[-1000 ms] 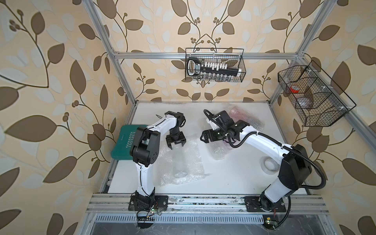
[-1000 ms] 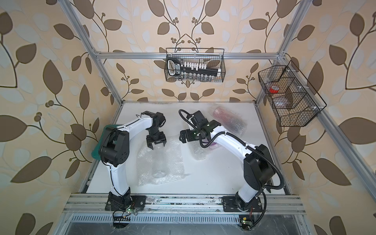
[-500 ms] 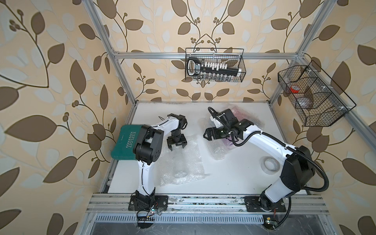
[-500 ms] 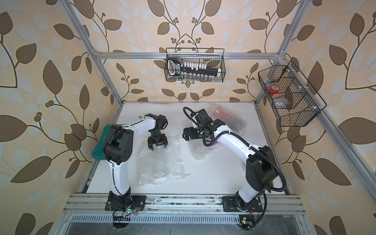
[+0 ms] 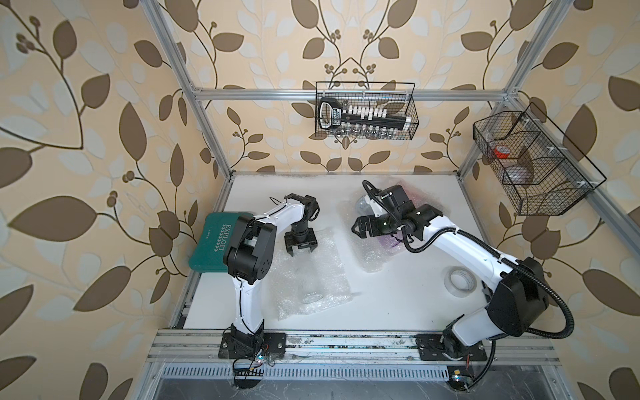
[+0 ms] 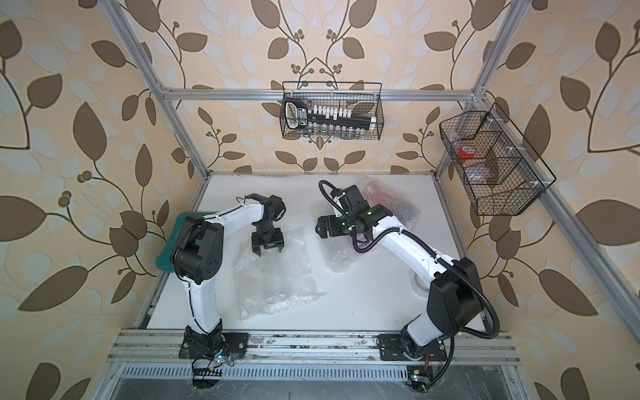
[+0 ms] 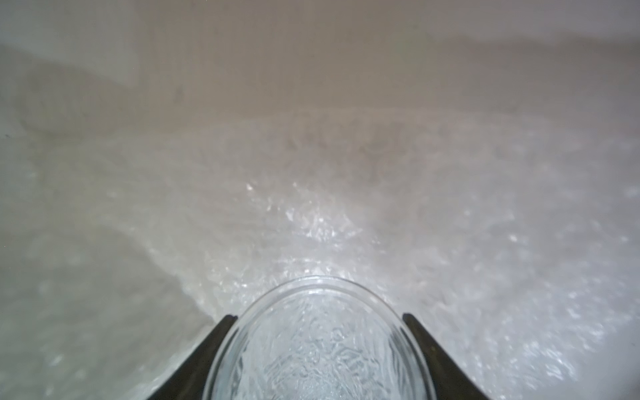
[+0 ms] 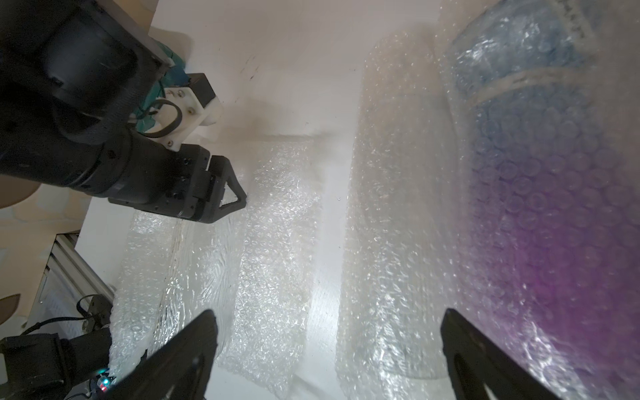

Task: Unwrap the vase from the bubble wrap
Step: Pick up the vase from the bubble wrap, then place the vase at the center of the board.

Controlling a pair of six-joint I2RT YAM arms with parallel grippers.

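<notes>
"Starting on the left, what is there?" Mia asks.

"A flat, dark green plastic case (image 5: pixel 213 242) at the table's edge," Ben says. "Next to it, the left gripper (image 5: pixel 301 252) points down at the clear glass vase (image 5: pixel 309 280). The vase lies on its side on an open sheet of whitish, bumpy bubble wrap (image 5: pixel 330 273), in front of the left arm."

"Is it holding the vase?"

"Its black fingers (image 7: pixel 194 367) sit on both sides of the vase (image 7: pixel 318 346), at its round end, right up against the glass. I cannot tell if they squeeze it."

"And further right?"

"The right gripper (image 5: pixel 356 229) is wide open and holds nothing. It hangs over another see-through bundle (image 5: pixel 372 258) with something purple inside. A roll of clear tape (image 5: pixel 460 281) lies near the right arm."

"How will the vase feel?"

"Hard, smooth and slippery, I think. It is round, so it may roll, and it can break if it drops. It is best to hold it across the body near that end, with a soft squeeze."

"And the wrap?"

"Soft, light and crinkly. It may slide, or come up with the vase. I would pinch a loose edge, away from the glass."
</notes>
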